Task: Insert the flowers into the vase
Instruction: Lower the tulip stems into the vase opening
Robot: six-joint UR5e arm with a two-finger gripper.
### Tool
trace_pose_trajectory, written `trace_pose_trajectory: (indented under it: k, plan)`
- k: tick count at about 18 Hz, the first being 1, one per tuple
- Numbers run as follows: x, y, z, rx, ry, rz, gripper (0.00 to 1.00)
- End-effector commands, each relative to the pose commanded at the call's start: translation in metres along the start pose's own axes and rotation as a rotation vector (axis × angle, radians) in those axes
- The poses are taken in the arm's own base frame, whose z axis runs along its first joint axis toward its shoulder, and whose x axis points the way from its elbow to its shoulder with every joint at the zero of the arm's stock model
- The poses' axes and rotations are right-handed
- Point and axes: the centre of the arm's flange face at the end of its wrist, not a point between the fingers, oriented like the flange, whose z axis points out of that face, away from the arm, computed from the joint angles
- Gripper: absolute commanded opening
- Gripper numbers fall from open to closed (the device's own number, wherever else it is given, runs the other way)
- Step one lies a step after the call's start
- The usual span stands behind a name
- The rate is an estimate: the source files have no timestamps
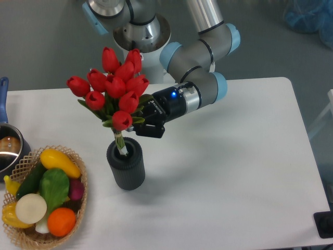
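Clearly the gripper [146, 126] is clamped on the flowers [113, 88], whose stem tips just enter the vase [126, 164] mouth; tilted so, they may tip the light vase once released.

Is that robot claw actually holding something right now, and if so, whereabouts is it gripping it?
Yes: the gripper holds the bunch of red tulips low in the leaves, just under the buds, with the pale stems reaching down into the dark vase.

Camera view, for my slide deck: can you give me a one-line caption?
Gripper holds red tulips, stems dipping into the dark ribbed vase.
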Motion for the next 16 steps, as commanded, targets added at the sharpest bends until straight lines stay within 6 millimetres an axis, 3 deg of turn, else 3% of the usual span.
trace_pose_trajectory:
  k: [8,16]
  plan:
    - [0.001,0.004,-0.005,-0.001,-0.010,-0.005,0.21]
    - [0.006,0.022,-0.009,-0.006,-0.021,0.002,0.21]
